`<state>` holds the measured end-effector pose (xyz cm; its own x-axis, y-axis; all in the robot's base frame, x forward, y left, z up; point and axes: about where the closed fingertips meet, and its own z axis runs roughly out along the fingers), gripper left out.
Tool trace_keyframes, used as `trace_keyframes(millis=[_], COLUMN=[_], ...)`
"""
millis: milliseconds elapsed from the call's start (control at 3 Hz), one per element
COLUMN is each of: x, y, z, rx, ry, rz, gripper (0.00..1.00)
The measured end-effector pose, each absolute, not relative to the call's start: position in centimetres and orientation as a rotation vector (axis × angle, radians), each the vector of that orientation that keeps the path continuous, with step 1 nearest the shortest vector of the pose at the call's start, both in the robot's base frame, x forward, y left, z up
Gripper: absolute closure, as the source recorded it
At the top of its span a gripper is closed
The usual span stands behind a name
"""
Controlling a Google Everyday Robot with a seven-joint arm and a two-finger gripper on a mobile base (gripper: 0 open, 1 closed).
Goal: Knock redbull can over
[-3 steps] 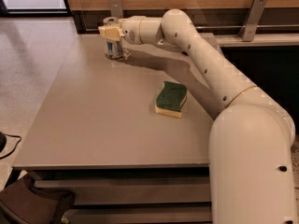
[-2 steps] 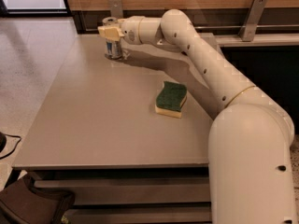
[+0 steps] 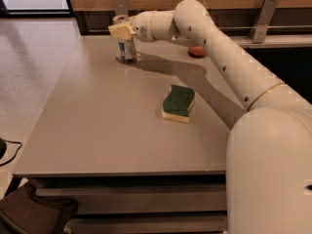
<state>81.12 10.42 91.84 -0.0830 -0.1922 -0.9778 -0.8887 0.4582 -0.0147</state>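
Note:
The redbull can (image 3: pixel 126 49) is a slim silver can with blue markings. It stands upright near the far left corner of the grey table (image 3: pixel 107 126). My gripper (image 3: pixel 122 31) is at the can's top, right over or against its upper end, with the white arm (image 3: pixel 214 43) reaching in from the right. The can's top shows just above the gripper.
A green and yellow sponge (image 3: pixel 178 103) lies in the middle of the table, right of centre. A reddish apple (image 3: pixel 196 51) shows partly behind the arm at the table's far edge. A wooden wall with metal brackets (image 3: pixel 263 18) runs behind the table. The floor lies to the left.
My gripper has shifted slightly to the right at the can's top. The can still stands upright. The sponge has not moved.

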Motion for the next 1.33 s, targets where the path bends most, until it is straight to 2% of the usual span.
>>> trace_keyframes(millis=[667, 1333], x=[79.6, 80.1], y=[7.3, 6.2], z=[92.0, 90.3], rx=[-1.068, -1.173], ry=[1.745, 1.95], rz=[0.631, 0.504], gripper=[1.0, 1.0])
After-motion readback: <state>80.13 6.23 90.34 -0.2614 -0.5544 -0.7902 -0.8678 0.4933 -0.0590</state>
